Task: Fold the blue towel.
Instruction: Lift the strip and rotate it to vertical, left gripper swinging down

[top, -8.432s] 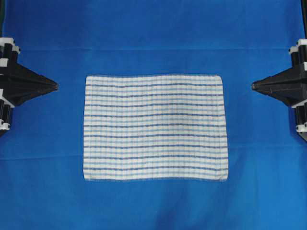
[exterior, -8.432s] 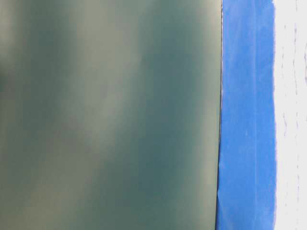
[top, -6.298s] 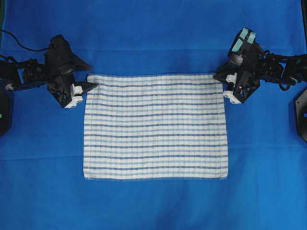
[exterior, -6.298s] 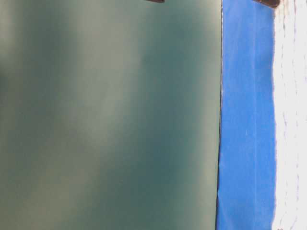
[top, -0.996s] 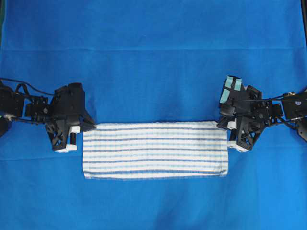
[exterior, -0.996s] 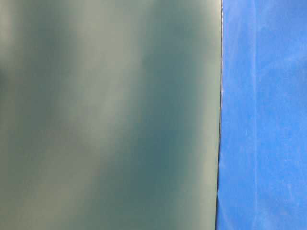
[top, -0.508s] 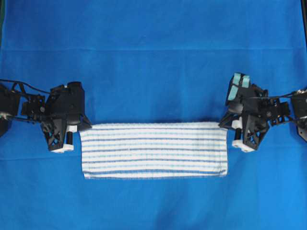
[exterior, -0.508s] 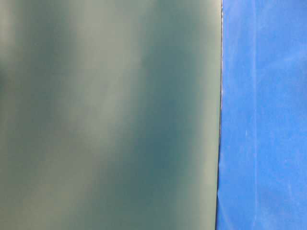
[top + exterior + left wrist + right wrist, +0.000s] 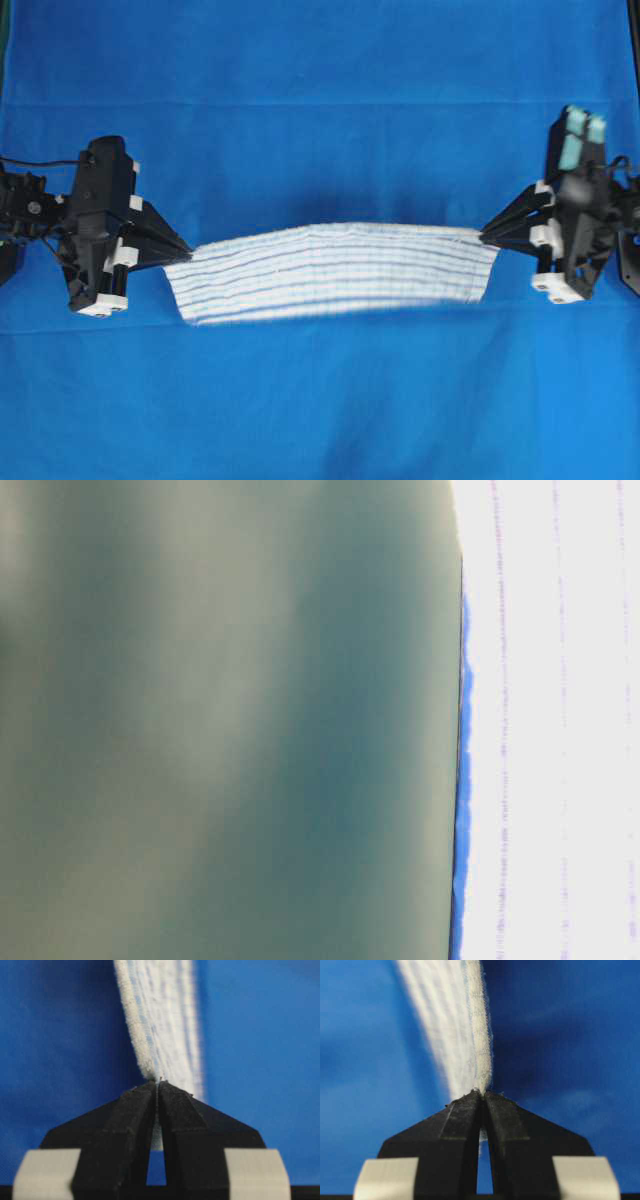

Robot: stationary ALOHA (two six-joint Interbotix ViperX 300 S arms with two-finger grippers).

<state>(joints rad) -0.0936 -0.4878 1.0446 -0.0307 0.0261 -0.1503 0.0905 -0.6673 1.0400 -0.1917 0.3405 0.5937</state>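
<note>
Towel stretched between left hand and right hand; both clenched on its ends.

A broad, blurred grey-green flat panel fills the left and middle of the table-level view. Just right of the panel's straight dark edge runs a thin sliver of solid-blue cloth covering. Right of that sliver, the bright white woven towel with faint thin dark-blue stripes fills the view from top to bottom, overexposed.
</note>
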